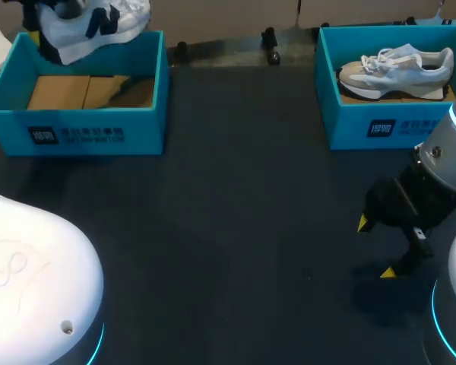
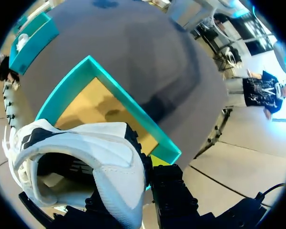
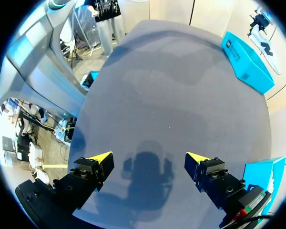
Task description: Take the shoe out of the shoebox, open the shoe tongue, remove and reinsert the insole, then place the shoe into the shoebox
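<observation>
Here the left end effector grips a white shoe above the upper-left shoebox, while the right end effector hangs released at lower right.

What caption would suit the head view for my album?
Left gripper holds a white shoe above one shoebox; right gripper hangs open near a second shoebox with another shoe inside.

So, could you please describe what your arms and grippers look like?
The left arm and right arm have glossy white rounded shells with glowing cyan rings; the right's wrist link is silver-grey. The right gripper has blocky black bolted fingers with bright yellow wedge tips. The left gripper is the same black, one yellow tip showing.
</observation>
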`<state>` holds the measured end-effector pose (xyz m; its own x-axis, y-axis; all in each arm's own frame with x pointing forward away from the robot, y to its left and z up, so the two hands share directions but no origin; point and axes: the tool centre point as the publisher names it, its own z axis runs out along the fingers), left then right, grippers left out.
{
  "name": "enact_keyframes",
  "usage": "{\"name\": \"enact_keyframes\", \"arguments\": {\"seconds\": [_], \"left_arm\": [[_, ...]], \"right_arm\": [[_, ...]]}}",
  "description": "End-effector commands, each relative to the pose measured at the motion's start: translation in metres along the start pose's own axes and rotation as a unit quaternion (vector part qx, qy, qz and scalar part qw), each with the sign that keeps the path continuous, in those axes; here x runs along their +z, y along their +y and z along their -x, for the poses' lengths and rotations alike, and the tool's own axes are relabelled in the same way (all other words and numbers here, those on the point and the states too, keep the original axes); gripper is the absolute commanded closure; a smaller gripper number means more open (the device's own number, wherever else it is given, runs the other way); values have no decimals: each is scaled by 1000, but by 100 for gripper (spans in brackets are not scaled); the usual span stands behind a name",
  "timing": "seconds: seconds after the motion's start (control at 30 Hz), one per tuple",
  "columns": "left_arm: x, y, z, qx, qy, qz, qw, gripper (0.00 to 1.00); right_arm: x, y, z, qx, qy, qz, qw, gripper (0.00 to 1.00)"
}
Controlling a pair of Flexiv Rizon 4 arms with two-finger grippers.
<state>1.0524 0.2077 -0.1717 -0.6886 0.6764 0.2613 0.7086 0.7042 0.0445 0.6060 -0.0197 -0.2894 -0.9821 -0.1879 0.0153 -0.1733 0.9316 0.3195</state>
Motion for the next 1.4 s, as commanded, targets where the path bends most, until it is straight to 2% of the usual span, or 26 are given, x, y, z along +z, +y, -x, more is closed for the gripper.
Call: {"name": "enact_keyframes", "arguments": {"seconds": [0.03,0.13,0.27,0.3,0.43,0.6,0.7,0.8,0.87,1.27,1.4], "left_arm": [[-2,-2,-2,-1,-1,7,1000,100],[-2,-2,-2,-1,-1,7,1000,100],[-1,5,2,120,-30,9,992,100],[0,8,3,120,-28,8,992,100],[4,14,0,214,-37,45,975,100],[8,21,-6,279,-52,61,957,100],[10,24,-13,312,-76,90,943,100],[12,29,-15,340,-88,100,931,100],[12,37,-12,335,-87,120,930,100],[12,37,-12,335,-87,120,930,100],[10,40,0,350,-80,121,925,100]], "right_arm": [[1,-1,-1,-1,-2,0,1000,0],[1,-1,-1,-1,-2,0,1000,0],[1,-1,-1,-1,-2,0,1000,0],[1,-1,-1,-1,-2,0,1000,0],[1,-1,-1,-1,-2,0,1000,0],[1,-1,-1,-1,-2,0,1000,0],[1,-1,-1,-1,-2,0,1000,0],[1,-1,-1,-1,-2,0,1000,0],[1,-1,-1,-1,-2,0,1000,0],[1,-1,-1,-1,-2,0,1000,0],[1,-1,-1,-1,-2,0,1000,0]]}}
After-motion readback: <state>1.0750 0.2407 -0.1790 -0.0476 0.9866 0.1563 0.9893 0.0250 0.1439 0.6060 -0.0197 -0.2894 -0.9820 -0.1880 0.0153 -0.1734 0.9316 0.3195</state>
